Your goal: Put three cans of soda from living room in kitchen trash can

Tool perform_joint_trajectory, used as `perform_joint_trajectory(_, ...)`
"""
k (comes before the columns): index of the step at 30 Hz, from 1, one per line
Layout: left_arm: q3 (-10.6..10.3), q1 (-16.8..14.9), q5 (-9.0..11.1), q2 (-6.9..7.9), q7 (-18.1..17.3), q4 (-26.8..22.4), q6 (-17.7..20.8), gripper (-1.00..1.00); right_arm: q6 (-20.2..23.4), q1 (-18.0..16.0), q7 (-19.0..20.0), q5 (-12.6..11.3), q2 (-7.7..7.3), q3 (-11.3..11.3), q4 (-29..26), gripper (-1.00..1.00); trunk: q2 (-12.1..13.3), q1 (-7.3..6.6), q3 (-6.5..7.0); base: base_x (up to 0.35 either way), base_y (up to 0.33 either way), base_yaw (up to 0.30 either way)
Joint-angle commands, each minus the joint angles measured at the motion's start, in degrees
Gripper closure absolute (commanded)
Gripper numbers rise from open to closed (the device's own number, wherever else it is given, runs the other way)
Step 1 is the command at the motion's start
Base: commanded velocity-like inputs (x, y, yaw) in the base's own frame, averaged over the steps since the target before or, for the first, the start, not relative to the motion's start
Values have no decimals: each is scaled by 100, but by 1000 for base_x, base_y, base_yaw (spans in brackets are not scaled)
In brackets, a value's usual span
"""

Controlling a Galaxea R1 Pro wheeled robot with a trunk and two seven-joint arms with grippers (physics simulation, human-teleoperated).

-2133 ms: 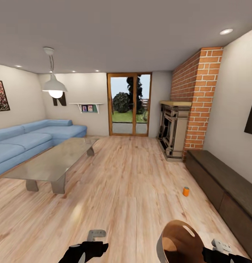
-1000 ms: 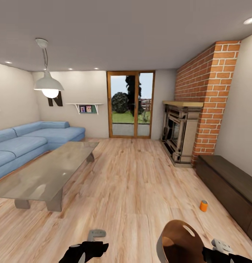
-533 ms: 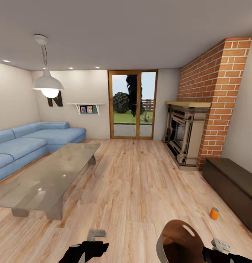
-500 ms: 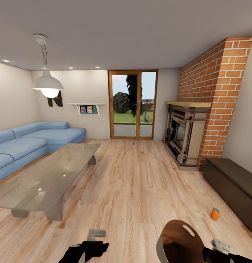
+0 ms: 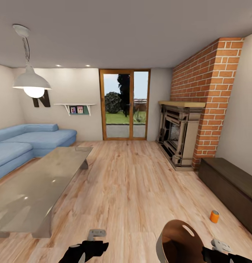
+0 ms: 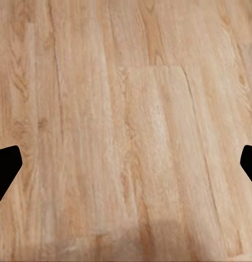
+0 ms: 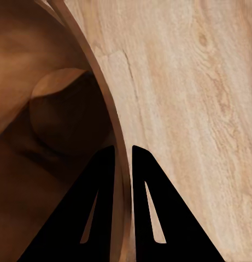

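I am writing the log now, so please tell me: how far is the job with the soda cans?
Early. The right gripper holds the trash can by its wall; what shows of its inside holds no can. One orange soda can stands on the floor beside the dark bench, not yet picked. The left gripper is open. All three cans remain.

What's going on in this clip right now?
The robot is in the living room, carrying the copper-brown trash can with its right claw pinched on the bin's thin wall. One orange soda can stands upright on the wood floor, ahead to the right near the dark bench. The left claw is open over bare floor, holding nothing.
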Motion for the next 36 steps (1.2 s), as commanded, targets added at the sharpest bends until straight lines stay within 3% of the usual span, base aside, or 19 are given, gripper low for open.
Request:
perform_joint_trajectory(1,1,0,0,0,0,1,-17,-100,18,-4,37,-92,1,-20,-6,100,0,0,1,317,132,-281)
perform_joint_trajectory(36,1,0,0,0,0,1,-50,-100,18,-4,37,-93,3,-18,-3,100,0,0,1,321,122,-286)
